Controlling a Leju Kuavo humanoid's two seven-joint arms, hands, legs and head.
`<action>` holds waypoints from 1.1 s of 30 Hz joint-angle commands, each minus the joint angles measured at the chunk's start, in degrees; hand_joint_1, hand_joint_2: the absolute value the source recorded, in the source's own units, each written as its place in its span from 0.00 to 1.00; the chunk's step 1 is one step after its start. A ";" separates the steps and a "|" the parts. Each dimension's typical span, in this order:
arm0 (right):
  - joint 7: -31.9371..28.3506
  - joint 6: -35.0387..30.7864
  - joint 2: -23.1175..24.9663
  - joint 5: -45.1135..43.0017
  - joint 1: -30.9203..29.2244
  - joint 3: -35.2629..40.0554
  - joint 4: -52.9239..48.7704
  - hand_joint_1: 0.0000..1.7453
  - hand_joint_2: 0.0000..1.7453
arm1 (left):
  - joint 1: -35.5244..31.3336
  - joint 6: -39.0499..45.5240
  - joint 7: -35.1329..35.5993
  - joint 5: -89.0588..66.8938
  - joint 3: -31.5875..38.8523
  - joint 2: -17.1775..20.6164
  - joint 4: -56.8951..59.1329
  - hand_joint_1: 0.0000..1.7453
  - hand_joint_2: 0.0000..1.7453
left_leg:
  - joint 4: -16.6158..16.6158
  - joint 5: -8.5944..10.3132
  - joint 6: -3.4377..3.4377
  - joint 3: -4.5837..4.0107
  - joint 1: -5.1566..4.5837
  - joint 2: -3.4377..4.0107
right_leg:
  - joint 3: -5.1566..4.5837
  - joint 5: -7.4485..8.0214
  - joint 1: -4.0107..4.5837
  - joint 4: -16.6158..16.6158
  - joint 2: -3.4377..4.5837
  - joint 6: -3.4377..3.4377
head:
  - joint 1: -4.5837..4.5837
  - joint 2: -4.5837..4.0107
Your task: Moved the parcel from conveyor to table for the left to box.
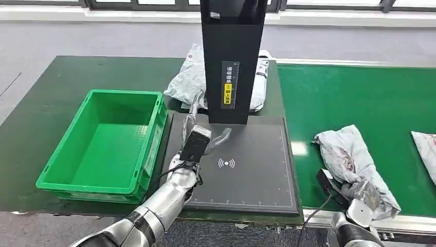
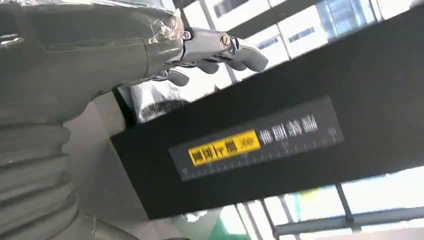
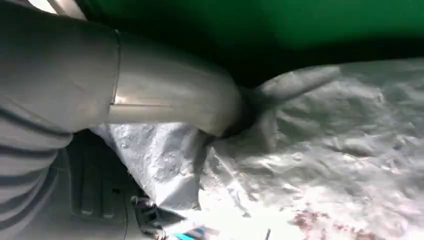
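Writing on the black scanner post is a strip of small white Chinese characters above a yellow tag, too small to read; the left wrist view shows the same strip with a ruler scale. The black scan pad under the post carries a white wireless symbol and ruler marks along its edges.

A grey crumpled parcel lies on the bright green conveyor at the right, near its front edge. The right hand sits on the parcel's near end, and the right wrist view shows its thumb pressed into the wrinkled plastic; whether the fingers have truly closed on it cannot be told. Another parcel lies at the conveyor's right edge.

The left hand reaches over the pad beside the post's base, fingers apart and holding nothing. Behind the post, a second grey parcel rests on the dark green table. An empty green bin stands on the table left of the pad.

Grey floor stretches beyond, with window frames along the far wall.
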 commanded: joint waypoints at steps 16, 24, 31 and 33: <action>-38.17 4.64 15.14 -50.15 15.80 40.55 -51.46 1.00 1.00 | 4.01 0.47 0.24 -7.21 10.91 4.24 -9.02 0.00 1.00 | -0.19 0.04 -0.09 0.16 0.02 -0.10 | -0.22 -0.23 0.06 0.18 -0.05 -0.40 | -0.02 0.00; -38.17 4.64 15.14 -50.15 15.80 40.55 -51.46 1.00 1.00 | 4.01 0.47 0.24 -7.21 10.91 4.24 -9.02 0.00 1.00 | -0.18 0.07 -0.08 0.10 0.04 -0.26 | -0.19 -0.22 0.08 0.12 -0.20 -0.34 | 0.00 0.00; -26.96 17.24 13.05 -45.11 11.18 54.69 -39.53 0.31 1.00 | 3.55 -1.67 0.24 -8.05 8.39 4.74 -9.21 0.00 1.00 | -0.24 0.03 -0.04 0.28 0.06 -0.05 | -0.08 -0.20 0.12 0.04 -0.01 -0.40 | 0.00 0.00; -26.23 16.85 12.96 -43.66 9.59 55.26 -32.26 0.00 1.00 | 3.53 -1.58 0.24 -8.24 7.90 4.66 -9.18 0.00 1.00 | -0.22 0.07 -0.08 0.19 0.08 -0.17 | -0.12 -0.18 0.12 0.05 -0.10 -0.34 | 0.00 0.00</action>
